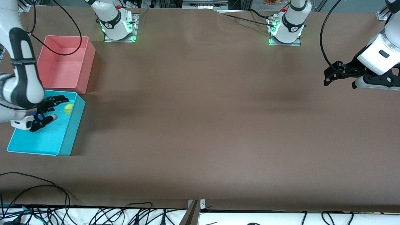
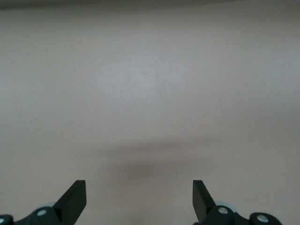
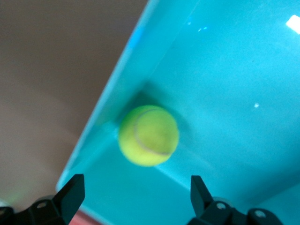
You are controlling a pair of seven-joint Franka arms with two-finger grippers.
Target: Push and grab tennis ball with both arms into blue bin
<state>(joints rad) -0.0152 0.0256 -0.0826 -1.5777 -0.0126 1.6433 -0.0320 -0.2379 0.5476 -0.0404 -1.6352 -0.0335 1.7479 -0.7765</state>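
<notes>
The tennis ball (image 1: pixel 68 108) lies inside the blue bin (image 1: pixel 67 137), against the wall that faces the middle of the table, near the corner next to the pink bin. In the right wrist view the ball (image 3: pixel 148 136) rests on the bin floor (image 3: pixel 225 70) by that wall. My right gripper (image 1: pixel 61 108) hangs over the bin, open and empty, with the ball just ahead of its fingers (image 3: pixel 137 192). My left gripper (image 1: pixel 325 77) is open and empty, up over bare table at the left arm's end (image 2: pixel 139 197).
A pink bin (image 1: pixel 84 62) stands touching the blue bin, farther from the front camera. Brown table covers the wide stretch between the two arms. Cables lie along the table's front edge (image 1: pixel 93 212).
</notes>
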